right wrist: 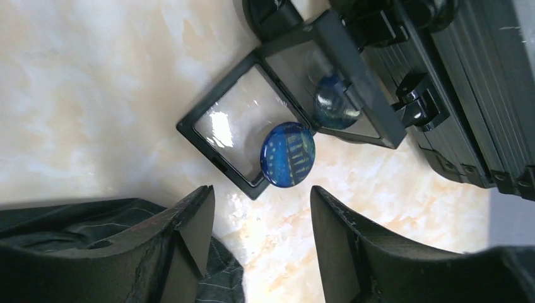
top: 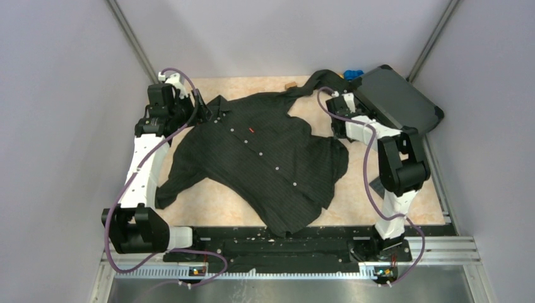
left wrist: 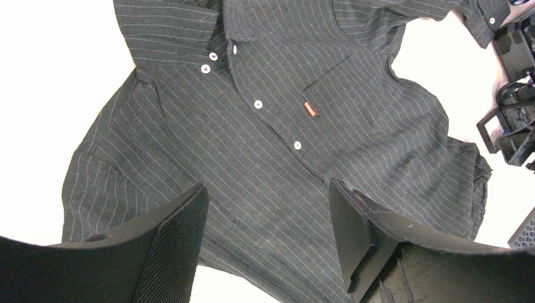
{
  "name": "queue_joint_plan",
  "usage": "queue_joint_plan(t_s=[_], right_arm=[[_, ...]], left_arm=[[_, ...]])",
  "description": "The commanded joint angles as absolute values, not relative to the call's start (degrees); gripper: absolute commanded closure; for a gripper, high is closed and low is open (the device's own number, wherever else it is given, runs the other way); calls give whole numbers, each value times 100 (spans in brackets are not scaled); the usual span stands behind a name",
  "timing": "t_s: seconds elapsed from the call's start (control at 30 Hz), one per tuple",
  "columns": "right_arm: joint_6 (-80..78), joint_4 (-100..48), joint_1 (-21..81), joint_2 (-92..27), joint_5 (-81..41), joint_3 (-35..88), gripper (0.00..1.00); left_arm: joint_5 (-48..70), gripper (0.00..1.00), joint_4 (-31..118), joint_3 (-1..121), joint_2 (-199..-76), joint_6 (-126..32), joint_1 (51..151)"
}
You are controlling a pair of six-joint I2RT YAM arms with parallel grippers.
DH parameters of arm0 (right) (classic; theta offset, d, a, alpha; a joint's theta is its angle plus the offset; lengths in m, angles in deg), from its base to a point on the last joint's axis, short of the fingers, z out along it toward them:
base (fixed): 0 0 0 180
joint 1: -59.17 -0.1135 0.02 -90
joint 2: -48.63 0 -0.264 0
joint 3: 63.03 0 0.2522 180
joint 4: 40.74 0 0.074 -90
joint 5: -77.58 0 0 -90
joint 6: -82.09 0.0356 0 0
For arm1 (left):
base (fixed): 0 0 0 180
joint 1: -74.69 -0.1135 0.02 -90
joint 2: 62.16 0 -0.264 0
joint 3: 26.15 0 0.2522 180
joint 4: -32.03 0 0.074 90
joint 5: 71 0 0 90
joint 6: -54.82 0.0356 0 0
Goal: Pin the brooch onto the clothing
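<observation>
The black pinstriped shirt (top: 265, 158) lies spread face up on the table, with white buttons and a small red tag (left wrist: 310, 109). My left gripper (top: 199, 112) hovers open and empty over the shirt (left wrist: 284, 95) near its collar; its fingers frame the lower front in the left wrist view (left wrist: 268, 186). The round blue brooch (right wrist: 288, 154) rests on an open black-framed display box (right wrist: 221, 136). My right gripper (right wrist: 262, 189) is open just above and short of the brooch, apart from it. In the top view my right gripper (top: 334, 101) hides the brooch.
A dark hard case (top: 397, 98) sits at the back right, close behind the display box (right wrist: 467, 95). A bright-blue toy piece (top: 353, 74) lies behind it. The shirt's lower edge lies under my right gripper's left finger. Side walls enclose the table.
</observation>
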State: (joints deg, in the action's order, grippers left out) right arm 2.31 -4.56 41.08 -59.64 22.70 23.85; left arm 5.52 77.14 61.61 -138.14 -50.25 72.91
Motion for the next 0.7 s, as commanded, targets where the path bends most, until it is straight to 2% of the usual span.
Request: queue_joint_plan(t_s=[0.0,0.37,0.67], right_arm=[[729,-747,4414,-5450,1664,2399,39],[1287,-1493,5235,-5112,206,1691,29],[1576,-2060,5664,-5147,-450,1314,28]], left_arm=[[461,26,7517,6119,-13623,-5032,7293],[441,26,7517,6117,-13617,-5030,7292],[441,26,7519,6117,-13618,-5030,7291]])
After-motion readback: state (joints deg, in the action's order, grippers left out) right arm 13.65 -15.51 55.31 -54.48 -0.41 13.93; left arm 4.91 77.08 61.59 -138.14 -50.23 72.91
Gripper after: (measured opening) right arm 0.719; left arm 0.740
